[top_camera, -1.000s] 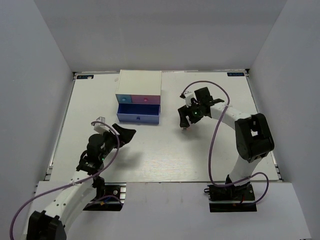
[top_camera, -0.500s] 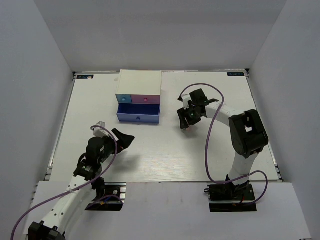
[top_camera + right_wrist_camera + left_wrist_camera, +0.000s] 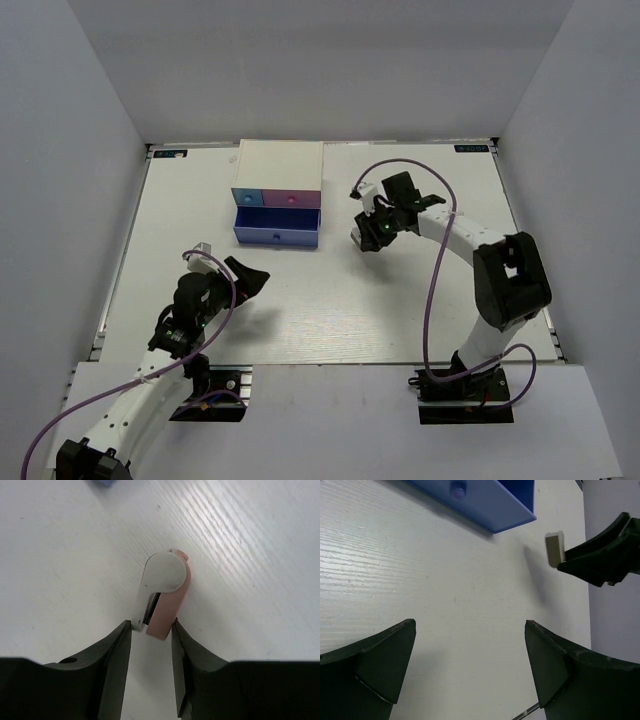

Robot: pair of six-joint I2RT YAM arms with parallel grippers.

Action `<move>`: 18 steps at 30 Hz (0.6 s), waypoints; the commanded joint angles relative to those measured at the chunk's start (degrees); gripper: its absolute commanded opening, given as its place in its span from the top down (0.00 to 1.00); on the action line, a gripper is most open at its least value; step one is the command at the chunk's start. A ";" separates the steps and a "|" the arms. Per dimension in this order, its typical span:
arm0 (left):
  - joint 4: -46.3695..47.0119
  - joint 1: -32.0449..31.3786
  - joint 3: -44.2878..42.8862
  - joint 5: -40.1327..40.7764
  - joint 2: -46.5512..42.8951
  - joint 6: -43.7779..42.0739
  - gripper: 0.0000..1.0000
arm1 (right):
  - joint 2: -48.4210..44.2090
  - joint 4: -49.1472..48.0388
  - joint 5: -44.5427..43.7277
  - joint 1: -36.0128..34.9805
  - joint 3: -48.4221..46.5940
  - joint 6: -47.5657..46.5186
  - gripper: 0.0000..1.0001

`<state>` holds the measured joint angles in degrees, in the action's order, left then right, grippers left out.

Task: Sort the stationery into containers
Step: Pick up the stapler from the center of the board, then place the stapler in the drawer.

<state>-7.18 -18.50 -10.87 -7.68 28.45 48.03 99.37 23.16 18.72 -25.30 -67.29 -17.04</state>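
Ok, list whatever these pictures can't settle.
- Purple drawer contents: too small in the top view; cut off by the top edge in the left wrist view.
- Blue drawer and pink drawer contents: hidden behind their closed fronts.
- Pink-and-white item in the right gripper: blurred in the left wrist view, too small in the top view.

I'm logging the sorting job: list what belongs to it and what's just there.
Job:
- whitish-pink mini stapler, pinched in the right gripper
- drawer box, its bottom drawer pulled open
- left gripper, open and empty

Just there:
- table
- purple cables
- corner label
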 commanded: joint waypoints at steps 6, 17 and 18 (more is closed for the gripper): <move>3.31 -0.13 -0.02 -0.05 0.47 -0.57 0.00 | -7.62 -0.66 11.59 -2.82 -6.52 -14.42 0.60; 2.79 -0.13 -0.02 -0.05 -0.23 -0.57 0.00 | 3.36 1.71 7.91 -11.43 -23.58 -28.38 0.58; 2.79 -0.13 -0.02 -0.05 -0.76 -0.57 0.00 | 4.15 2.41 7.65 -12.13 -26.46 -29.27 0.58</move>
<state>-4.71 -18.50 -10.85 -7.70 28.71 48.03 101.08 23.99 27.16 -35.73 -88.55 -41.08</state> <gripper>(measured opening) 0.995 0.427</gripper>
